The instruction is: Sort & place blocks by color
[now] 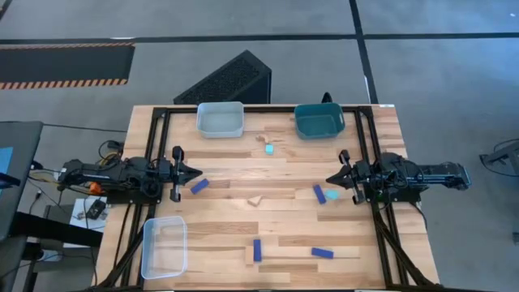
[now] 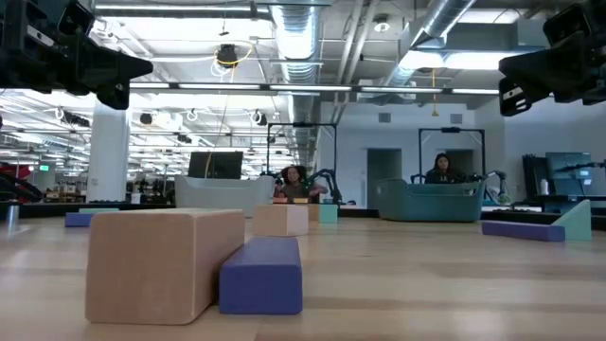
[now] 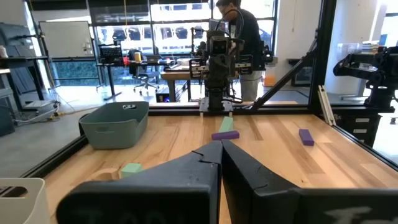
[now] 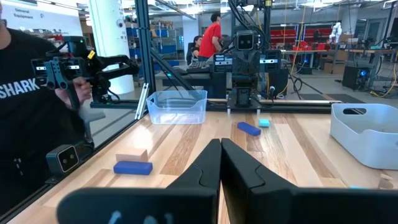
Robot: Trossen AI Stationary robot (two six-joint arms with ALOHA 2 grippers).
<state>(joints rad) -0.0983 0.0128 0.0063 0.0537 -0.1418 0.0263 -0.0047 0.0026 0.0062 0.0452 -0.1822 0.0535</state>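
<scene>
Three bins stand on the table [image 1: 227, 182]: a teal bin [image 1: 319, 121] and a white bin [image 1: 220, 118] at the far edge, a clear bin [image 1: 165, 246] at the near left corner. Left gripper [image 1: 197, 171] and right gripper [image 1: 330, 179] hover at the two sides, both with fingers together and holding nothing. Blue bars [image 1: 199, 186], tan pieces [image 1: 256, 200] and a cyan cube [image 1: 268, 149] lie scattered on the table between them, none in a bin.

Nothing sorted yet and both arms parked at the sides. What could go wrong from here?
1. The dark blue bar lies against a small cyan wedge by the shut right gripper; a grasp may drag both.
2. Another dark blue bar lies right beside a tan wooden block; closing on one may nudge the other.
</scene>
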